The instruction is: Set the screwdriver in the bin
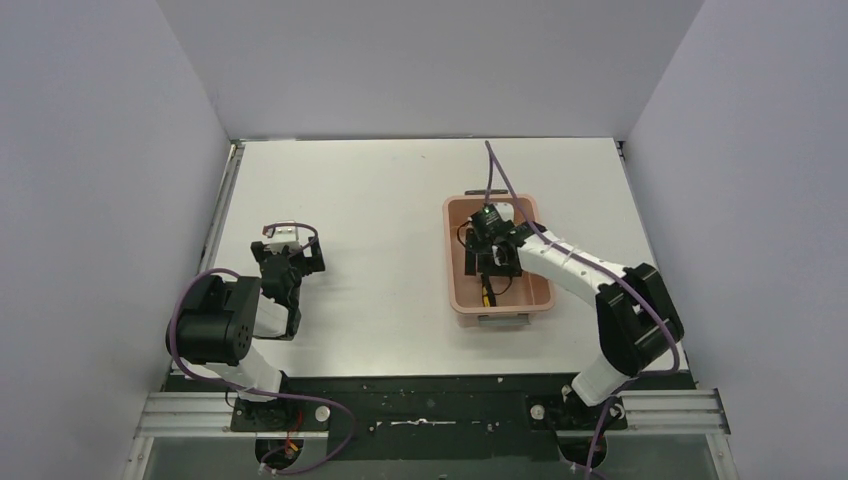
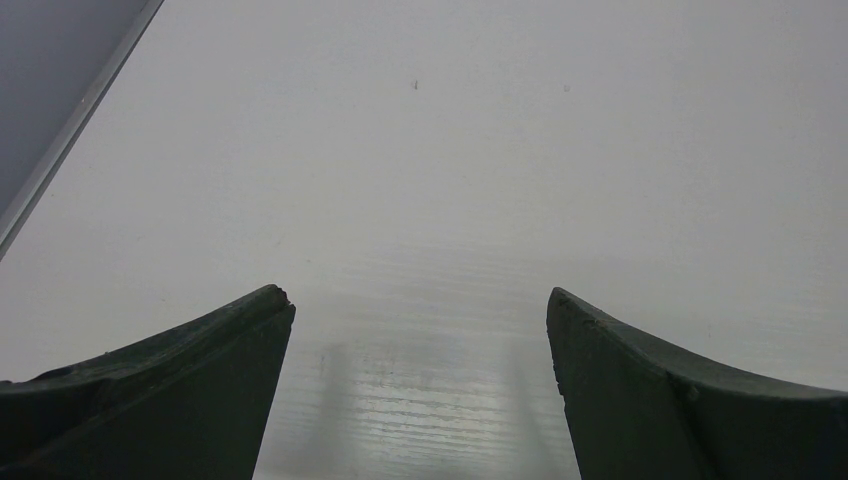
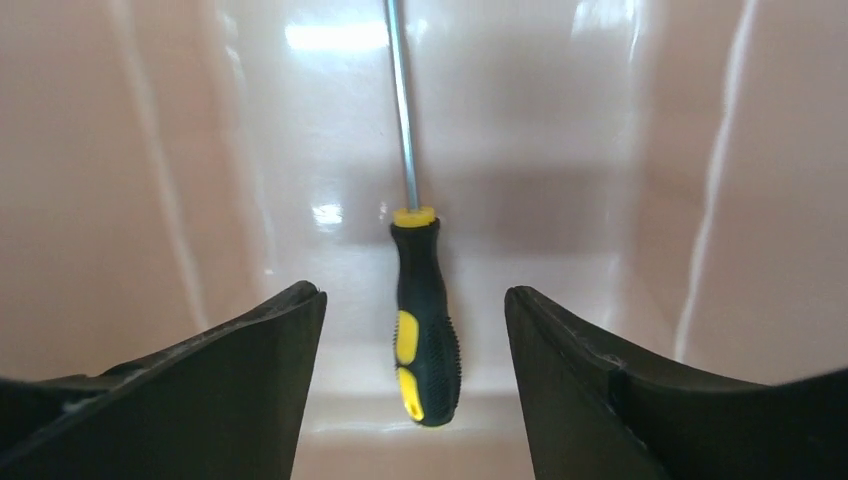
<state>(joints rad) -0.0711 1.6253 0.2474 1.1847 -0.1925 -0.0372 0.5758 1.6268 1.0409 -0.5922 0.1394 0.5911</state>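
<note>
Two jaws: right gripper (image 3: 412,291) standing apart, gripping nothing.
Screwdriver (image 3: 425,340): lying in bin (image 3: 120,200), handle toward 6 o'clock.
Exit: lifting straight up, sparing handle.

White table (image 1: 400,200), pale grey walls (image 1: 100,150), metal rail (image 1: 190,410) near edge.

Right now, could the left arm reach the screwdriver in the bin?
Probably not: the left gripper hangs over bare table, apart from the bin, and the right gripper sits directly over the screwdriver, blocking the way.
</note>
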